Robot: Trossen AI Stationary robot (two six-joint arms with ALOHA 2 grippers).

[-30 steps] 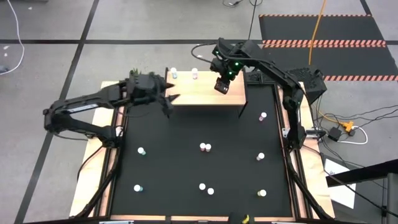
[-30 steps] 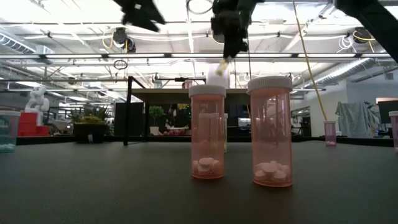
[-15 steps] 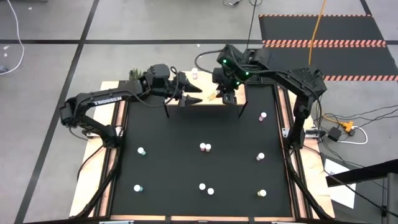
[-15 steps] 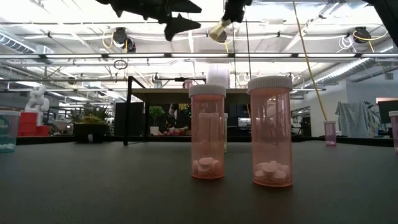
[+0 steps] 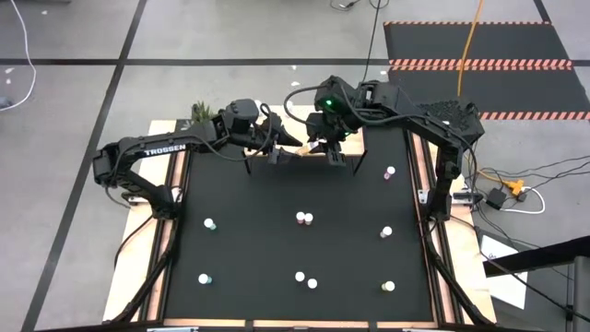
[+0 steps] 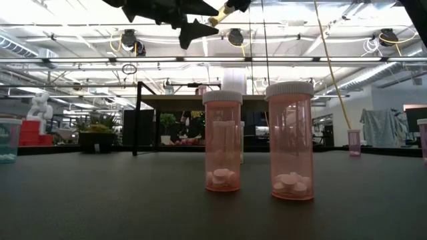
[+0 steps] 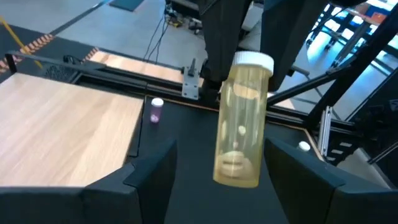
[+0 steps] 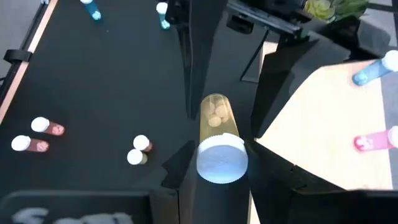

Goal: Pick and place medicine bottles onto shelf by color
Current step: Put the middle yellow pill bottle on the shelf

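Note:
A yellow medicine bottle with a white cap hangs in the air over the wooden shelf at the table's far edge. My right gripper is shut on it. My left gripper is open and points level at the bottle. Its two fingers stand on either side of the bottle's bottom end, and whether they touch it I cannot tell. A blue bottle and a pink bottle stand on the shelf top. My right gripper pinches the yellow bottle at its cap end between its two fingers, slanting down from the table's right side, with the fingers along the bottle. The bottle is lifted clear of the shelf and sticks out past the fingertips, its bottom end toward my left gripper.
Several small bottles stand scattered on the black mat, among them a pink pair at the middle and one by the shelf's right leg. A small green plant sits at the far left corner.
My right gripper has risen from the shelf's right end and gone toward the table's left with the yellow bottle, tipping it from hanging down to a slant. My left gripper has swung from the shelf's left end toward the bottle, turned level, and now has a finger on each side of the bottle's bottom end.

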